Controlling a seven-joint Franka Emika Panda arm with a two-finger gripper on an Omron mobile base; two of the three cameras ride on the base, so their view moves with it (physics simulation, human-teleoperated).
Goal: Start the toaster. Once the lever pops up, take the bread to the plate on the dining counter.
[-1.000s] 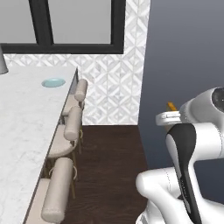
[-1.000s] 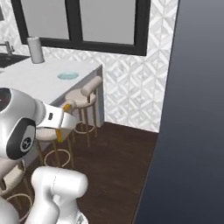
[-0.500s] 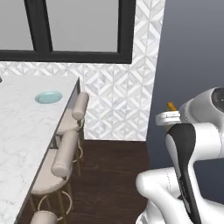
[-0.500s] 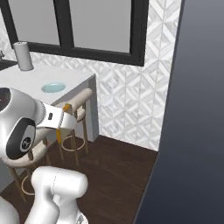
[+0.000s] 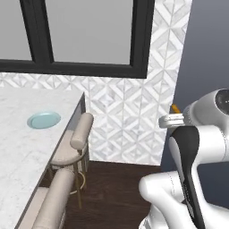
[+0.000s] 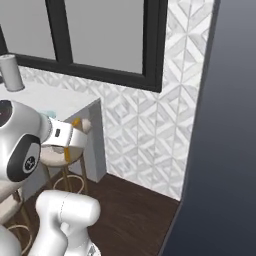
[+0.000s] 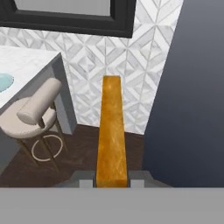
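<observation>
The plate (image 5: 43,120) is seen lying flat on the dining counter (image 5: 18,152) at far left, near its end by the patterned wall (image 5: 129,116). Beige stools (image 5: 74,143) are lined along the counter's edge. Well to the right, the bread (image 7: 111,131) is held clamped between the fingers of the gripper (image 7: 112,178), above the dark floor (image 7: 78,159).

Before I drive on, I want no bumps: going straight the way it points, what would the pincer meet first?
Probably the diamond-tiled wall; the pincer, shut on the bread, points there past the stool. Depth is unclear.
</observation>
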